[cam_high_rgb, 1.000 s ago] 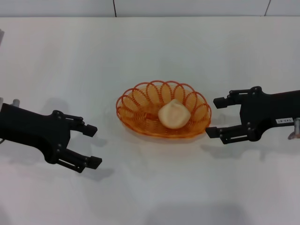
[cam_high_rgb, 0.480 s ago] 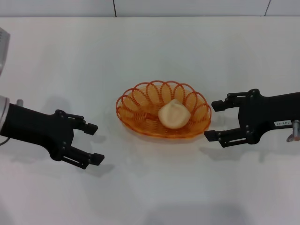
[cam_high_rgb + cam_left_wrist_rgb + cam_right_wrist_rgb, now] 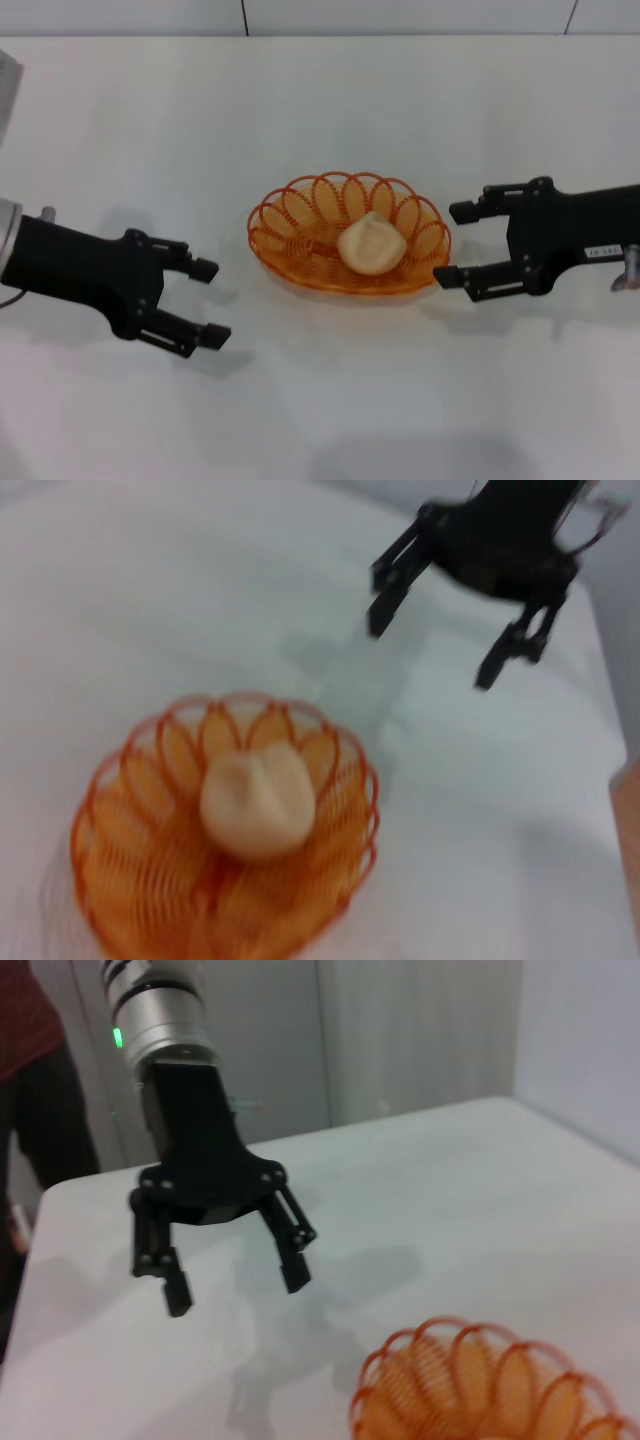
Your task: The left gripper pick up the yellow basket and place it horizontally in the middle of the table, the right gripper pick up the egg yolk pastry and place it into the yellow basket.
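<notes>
The yellow basket (image 3: 305,245) lies lengthwise in the middle of the table (image 3: 320,110), with the egg yolk pastry (image 3: 370,244) resting inside it. Both show in the left wrist view, the basket (image 3: 150,880) and the pastry (image 3: 258,802). My left gripper (image 3: 210,302) is open and empty, to the left of the basket and apart from it. My right gripper (image 3: 452,244) is open and empty, just off the basket's right rim. The right wrist view shows the left gripper (image 3: 235,1285) and part of the basket (image 3: 470,1380).
The table's far edge meets a grey wall (image 3: 400,15). A person in a red top (image 3: 35,1090) stands beyond the table's left end in the right wrist view.
My left gripper has moved a little right and nearer the far edge. My right gripper has risen slightly and edged toward the basket. The basket and pastry have not moved.
</notes>
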Available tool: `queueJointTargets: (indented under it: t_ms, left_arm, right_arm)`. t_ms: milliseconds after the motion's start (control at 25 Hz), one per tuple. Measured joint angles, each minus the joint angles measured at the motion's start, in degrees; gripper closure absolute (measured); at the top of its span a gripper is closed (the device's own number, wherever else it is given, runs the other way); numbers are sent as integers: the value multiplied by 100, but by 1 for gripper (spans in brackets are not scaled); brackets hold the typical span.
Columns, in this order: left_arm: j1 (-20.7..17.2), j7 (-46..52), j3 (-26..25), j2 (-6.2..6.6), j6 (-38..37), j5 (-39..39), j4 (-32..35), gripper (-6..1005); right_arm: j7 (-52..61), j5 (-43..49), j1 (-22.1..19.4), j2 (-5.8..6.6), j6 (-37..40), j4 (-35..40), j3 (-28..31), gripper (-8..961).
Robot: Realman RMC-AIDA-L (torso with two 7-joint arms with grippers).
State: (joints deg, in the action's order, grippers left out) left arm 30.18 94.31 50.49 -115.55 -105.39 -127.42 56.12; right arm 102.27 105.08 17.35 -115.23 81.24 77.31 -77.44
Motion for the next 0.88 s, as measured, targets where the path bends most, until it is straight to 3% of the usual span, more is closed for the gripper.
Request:
queueJointTargets:
  t_ms: [280,560,880]
  left_arm:
    - [-221,-421,-334,47,-97,1337,78,109]
    - [-536,-721,-738,-108,-75,2457,42,109]
    - [-763,-859,-1112,-322,194,2668,-32,109]
  right_arm:
    - [-279,-278,-49,0,-104,166,276,178]
    - [-624,-418,-57,0,-267,114,505,177]
    - [-822,-426,-58,0,-601,-65,575,177]
